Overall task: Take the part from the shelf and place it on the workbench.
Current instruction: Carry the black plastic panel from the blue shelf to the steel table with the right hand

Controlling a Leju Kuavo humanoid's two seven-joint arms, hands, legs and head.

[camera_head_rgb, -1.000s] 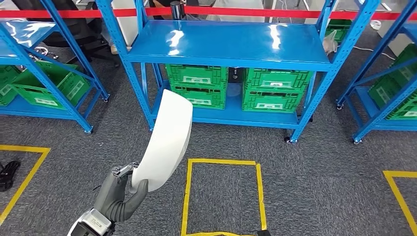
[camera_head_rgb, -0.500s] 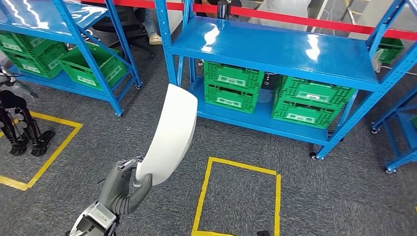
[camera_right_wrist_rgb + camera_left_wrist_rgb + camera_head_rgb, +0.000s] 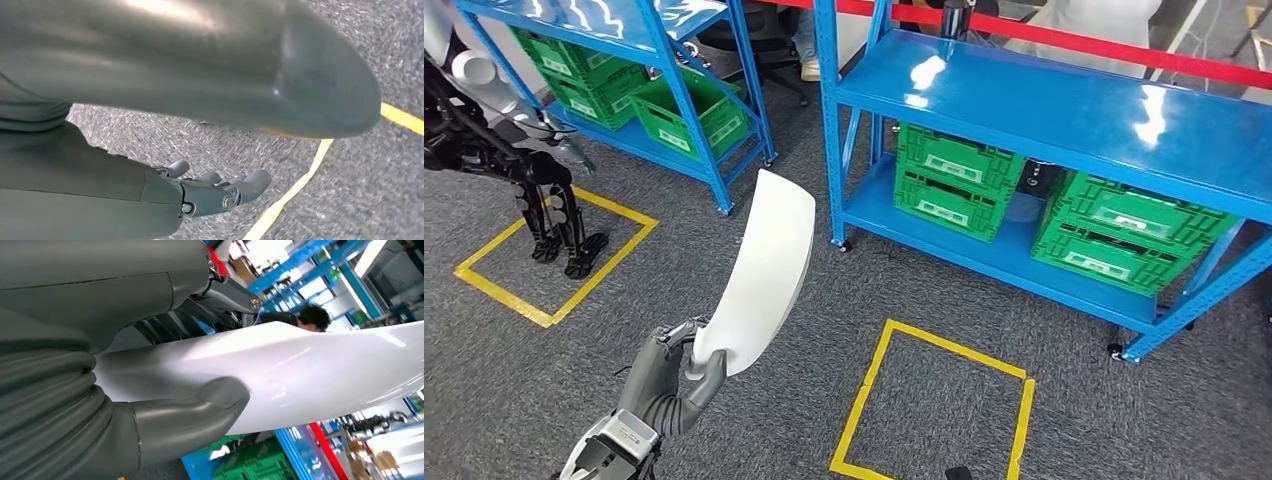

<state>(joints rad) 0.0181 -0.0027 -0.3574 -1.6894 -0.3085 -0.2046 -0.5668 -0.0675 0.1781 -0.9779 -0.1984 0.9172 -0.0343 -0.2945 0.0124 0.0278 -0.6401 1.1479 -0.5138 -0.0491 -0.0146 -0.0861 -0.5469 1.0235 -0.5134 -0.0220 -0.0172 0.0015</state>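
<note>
The part (image 3: 764,265) is a long, curved, glossy white panel. It stands upright above the grey carpet in front of the blue shelf (image 3: 1064,110). My left hand (image 3: 669,385) grips its lower end, low in the head view. In the left wrist view the thumb (image 3: 190,415) presses on one face of the white part (image 3: 310,375) and the darker fingers sit behind it. My right hand (image 3: 160,195) hangs over the carpet, fingers apart and holding nothing.
Green crates (image 3: 954,175) fill the shelf's bottom level. A second blue shelf (image 3: 654,60) with green crates stands at the left. Another robot's dark legs (image 3: 554,220) stand in a yellow taped square. A yellow floor square (image 3: 934,400) lies ahead. Red tape (image 3: 1144,60) runs behind.
The whole view has swung left, so the shelf now sits further right and the other robot has come into sight. My left hand still holds the part the same way.
</note>
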